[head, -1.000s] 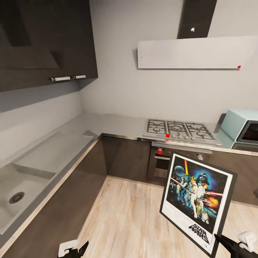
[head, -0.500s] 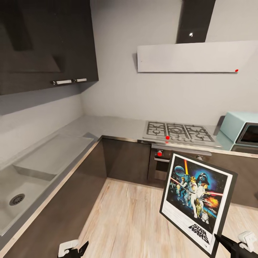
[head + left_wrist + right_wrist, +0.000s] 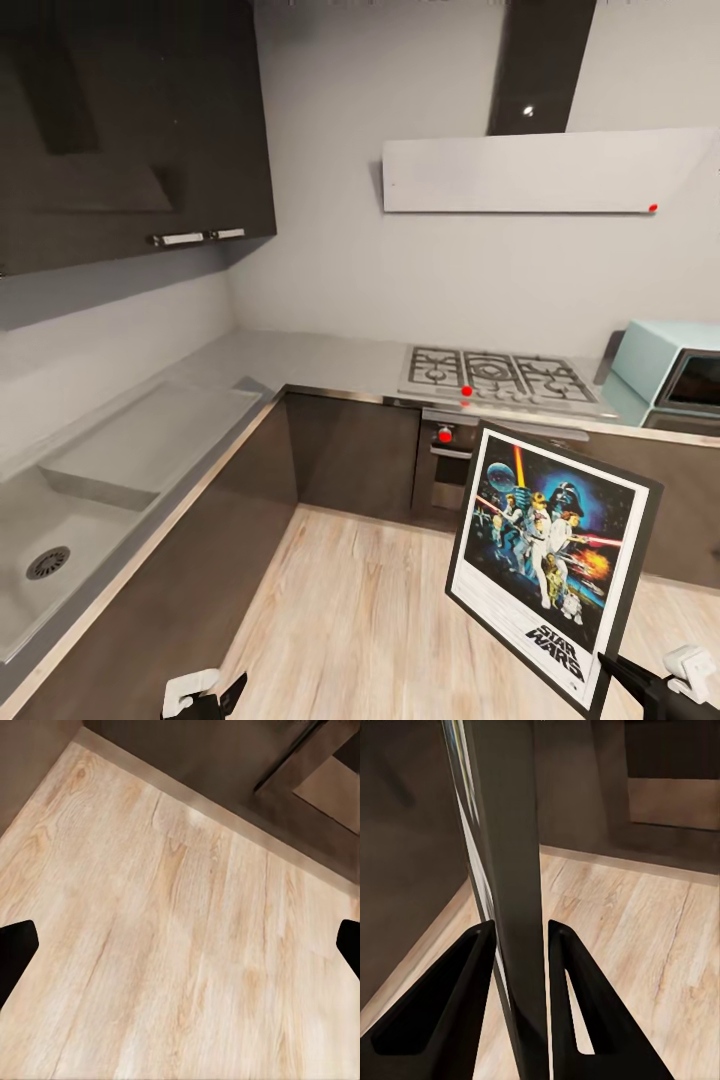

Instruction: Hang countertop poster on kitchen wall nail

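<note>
Pale wood-plank floor (image 3: 370,600) in a kitchen corner, hemmed by dark cabinets. Nearest, low and just right of the floor's middle: the poster (image 3: 550,565), upright and slightly tilted, held in the air above the planks, well clear of the kitchen countertop (image 3: 300,355). Pinched at its lower right corner by the right gripper (image 3: 625,675); edge-on between the two dark fingers (image 3: 472,997) in the right wrist view (image 3: 506,870), both pressing its faces. Left of the poster, at the same low level, the left gripper (image 3: 215,693), fingers spread wide with bare planks between them (image 3: 180,945). Beyond the poster, oven front with a red knob (image 3: 445,435). Above that, steel gas hob (image 3: 495,375) set into the light-grey worktop. Left of the hob, worktop turning the corner toward a sink (image 3: 60,540). Right of the hob, a pale turquoise microwave (image 3: 670,370). Farthest, over the hob, a flat white hood panel (image 3: 540,170) on the grey wall, dark upper cabinets (image 3: 130,120) left of it.
</note>
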